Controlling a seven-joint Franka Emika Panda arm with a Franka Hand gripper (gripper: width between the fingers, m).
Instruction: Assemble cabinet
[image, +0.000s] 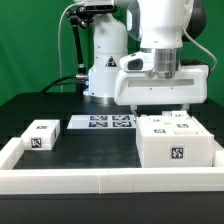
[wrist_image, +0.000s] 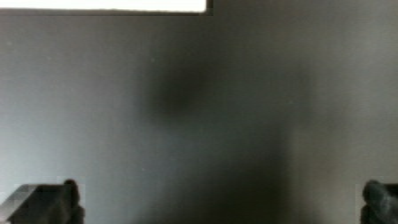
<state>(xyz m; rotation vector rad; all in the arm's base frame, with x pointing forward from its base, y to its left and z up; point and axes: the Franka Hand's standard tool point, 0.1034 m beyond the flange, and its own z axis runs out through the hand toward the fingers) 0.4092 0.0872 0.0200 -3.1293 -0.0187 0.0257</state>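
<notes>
The white cabinet box body (image: 176, 142) stands on the black table at the exterior view's right, with marker tags on its top and front. A smaller white block (image: 42, 134) with tags lies at the exterior view's left. My gripper (image: 163, 108) is down low just behind the box body's rear edge. In the wrist view my gripper (wrist_image: 222, 205) is open, the dark fingertips (wrist_image: 48, 203) standing far apart at the frame's edges with nothing between them. A blurred grey surface fills the view close behind them.
The marker board (image: 105, 122) lies flat between the block and the box body. A long low white border wall (image: 100, 180) runs along the table's front and sides. The robot's base (image: 105, 70) stands behind the marker board.
</notes>
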